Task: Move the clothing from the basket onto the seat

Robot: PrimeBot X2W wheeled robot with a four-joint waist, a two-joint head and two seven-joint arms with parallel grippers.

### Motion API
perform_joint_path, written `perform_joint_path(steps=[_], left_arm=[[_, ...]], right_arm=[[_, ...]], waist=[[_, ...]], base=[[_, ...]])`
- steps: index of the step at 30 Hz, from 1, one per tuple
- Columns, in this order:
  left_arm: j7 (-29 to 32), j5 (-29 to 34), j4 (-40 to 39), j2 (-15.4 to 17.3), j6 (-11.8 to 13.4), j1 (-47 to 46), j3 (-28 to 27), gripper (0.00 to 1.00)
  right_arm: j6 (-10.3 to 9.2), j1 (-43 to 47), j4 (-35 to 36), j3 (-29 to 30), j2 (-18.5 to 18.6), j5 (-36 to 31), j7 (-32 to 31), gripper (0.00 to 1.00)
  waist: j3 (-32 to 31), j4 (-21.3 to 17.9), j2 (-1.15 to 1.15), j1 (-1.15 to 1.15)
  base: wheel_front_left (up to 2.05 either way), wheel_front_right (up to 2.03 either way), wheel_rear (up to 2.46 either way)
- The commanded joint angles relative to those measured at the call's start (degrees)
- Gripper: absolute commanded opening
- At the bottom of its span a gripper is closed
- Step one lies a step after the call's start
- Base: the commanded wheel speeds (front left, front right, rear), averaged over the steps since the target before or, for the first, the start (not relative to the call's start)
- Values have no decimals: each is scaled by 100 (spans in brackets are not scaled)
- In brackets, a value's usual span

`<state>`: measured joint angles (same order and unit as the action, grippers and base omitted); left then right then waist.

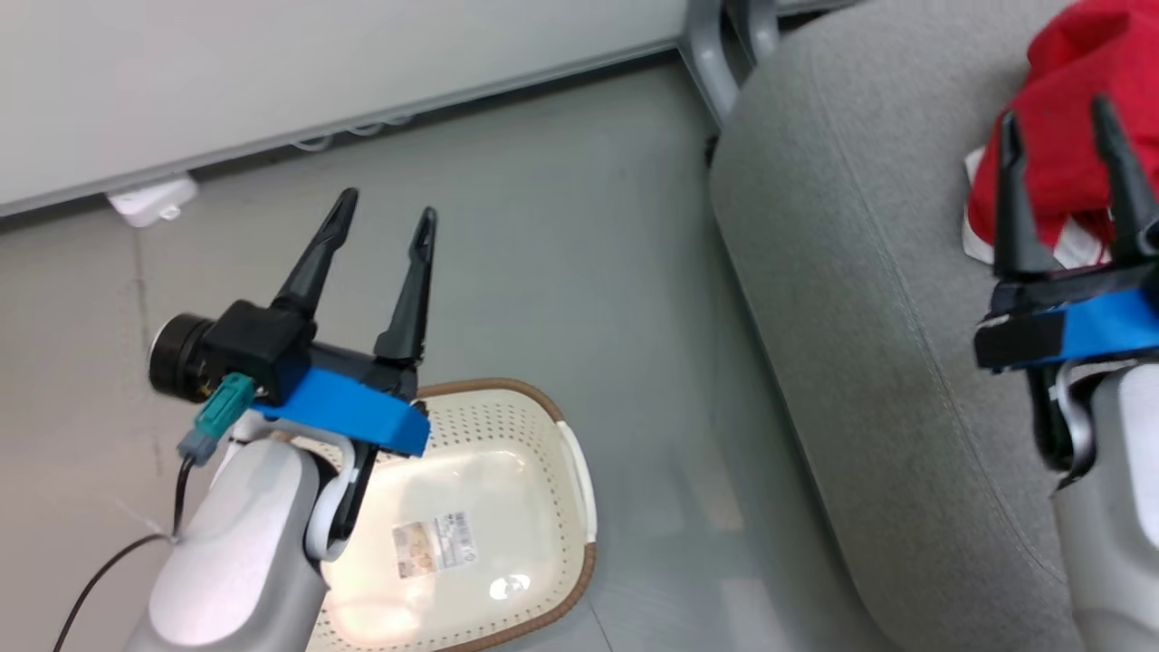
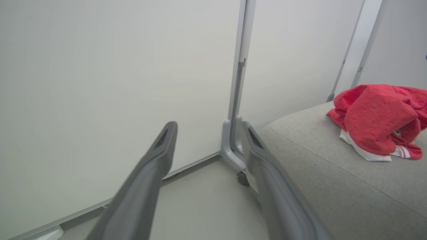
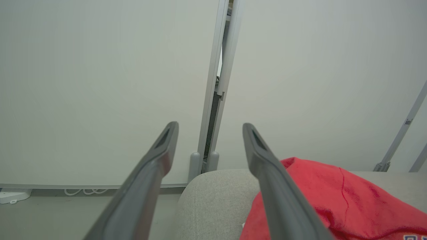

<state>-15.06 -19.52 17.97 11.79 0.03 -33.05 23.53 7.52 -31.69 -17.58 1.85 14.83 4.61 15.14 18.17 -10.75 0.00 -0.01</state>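
**A:** clothing status?
**B:** Red clothing (image 1: 1059, 145) sits bunched on the seat (image 1: 860, 272), toward its far right part. White striped trim pokes out at the pile's near edge.
**A:** your right pincer?
**B:** Right gripper (image 1: 1054, 113) is released, fingers spread, grasping nothing. It hovers over the seat at the pile's near side. In the head view my tips overlap the red fabric; touching or not, I can't tell.
**A:** left?
**B:** Left gripper (image 1: 387, 206) is also released, fingers apart, nothing between them. It's above the floor (image 1: 589, 272), pointing toward the wall panel (image 1: 272, 63), well apart from the clothing.
**A:** basket?
**B:** Basket (image 1: 493, 426) is on the floor beside the seat, under my left wrist. Its perforated wall and a label (image 1: 433, 545) on the bottom are visible inside.
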Motion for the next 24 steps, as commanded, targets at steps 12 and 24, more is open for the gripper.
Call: perform_joint_path(steps=[12, 24], left_arm=[[-16, 433, -111, -373, -165, 1359, -1154, 100], [-16, 819, -288, -704, -383, 2131, -1686, 100]], right_arm=[[-6, 1174, 187, -295, -453, 215, 1, 100], [-6, 1988, 239, -207, -719, 318, 1, 100]], waist=[[-1019, 925, 0, 1], [-1419, 1118, 0, 1]], base=[[0, 0, 0], [0, 0, 0]])
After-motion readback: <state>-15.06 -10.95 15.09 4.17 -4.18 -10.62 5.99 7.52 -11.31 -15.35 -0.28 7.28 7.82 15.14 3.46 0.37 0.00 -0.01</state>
